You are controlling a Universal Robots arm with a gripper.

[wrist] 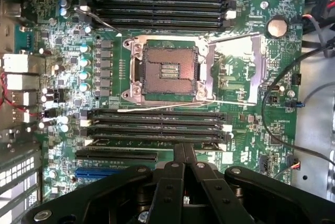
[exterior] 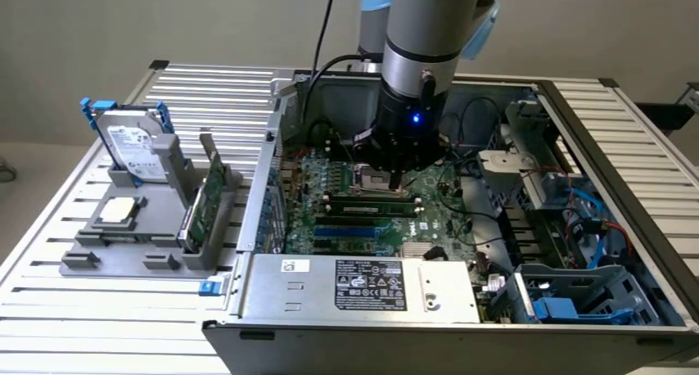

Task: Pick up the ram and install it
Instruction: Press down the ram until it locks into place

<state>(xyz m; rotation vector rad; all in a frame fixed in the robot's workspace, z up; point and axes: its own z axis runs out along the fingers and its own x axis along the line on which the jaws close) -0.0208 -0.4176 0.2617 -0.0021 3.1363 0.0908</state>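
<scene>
The ram (exterior: 372, 197) is seen in the exterior view as a long, narrow green strip lying along the black slots of the motherboard (exterior: 437, 215), directly under the gripper (exterior: 395, 178). Whether it is fully seated cannot be told.

In the wrist view the gripper (wrist: 183, 149) is shown with its fingers (wrist: 178, 157) drawn together tip to tip over the lower bank of slots (wrist: 157, 129); the ram's edge is not pinched between them.

The motherboard (wrist: 246, 93) is mounted inside an open computer case (exterior: 361, 330), which is laid on a slatted metal table (exterior: 65, 309) before a plain pale wall (exterior: 110, 23).

One open processor socket (wrist: 168, 72) is set mid-board, with four memory slots on one side and four on the other. One blue expansion slot (wrist: 97, 172) and one round coin cell (wrist: 277, 26) are also counted.

Near the gripper, one boxed power supply (exterior: 366, 281) is fitted along the case's near edge, and blue cables (exterior: 590, 219) are strung at the exterior view's right.

Well apart, at the exterior view's left, one grey holder (exterior: 131, 244) is placed on the table. It carries one silver hard drive (exterior: 137, 150) with blue handles, one broader green card (exterior: 209, 196), both upright, and one flat square chip (exterior: 118, 213).
</scene>
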